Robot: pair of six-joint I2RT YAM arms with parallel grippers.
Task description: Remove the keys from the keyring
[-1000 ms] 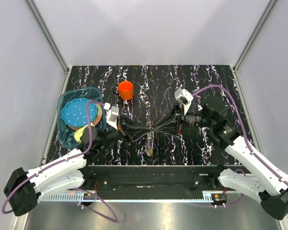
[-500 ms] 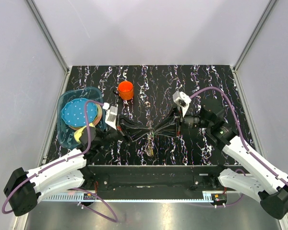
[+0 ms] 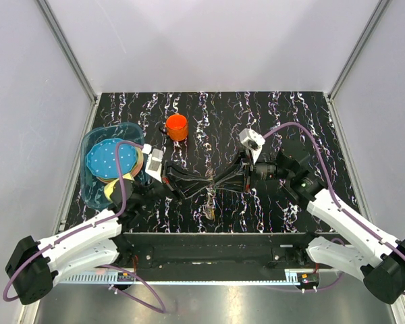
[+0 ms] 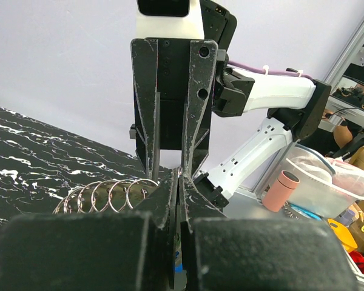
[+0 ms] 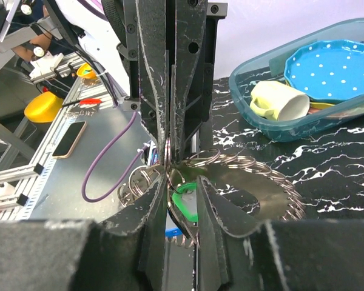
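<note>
Keyring (image 5: 270, 176): bare grey metal, a circle built of many small wire loops like a coiled spring. It is between the two hands over the near middle of the desk (image 3: 290, 115).
Left hand (image 4: 177, 182): black fingers, scuffed white, clenched to a thin slit on the keyring's wire.
Right hand (image 5: 168, 176): the same scuffed black, partly open at the keyring from the opposite side, tip to tip with the left hand.
Keys: a green plastic key head (image 5: 185, 205) hangs just under the right hand's fingertips.
Desk: black, marble-patterned with white veins.
Top view only: a glossy orange cup (image 3: 177, 126) stands well behind the hands, and a small cluster dangles below them, too tiny to tell colours.
Right wrist and top views: a clear blue plastic tub (image 5: 261, 130) holds a blue white-dotted plate (image 5: 330, 60) and a cream mug (image 5: 279, 100) lying on its side.
</note>
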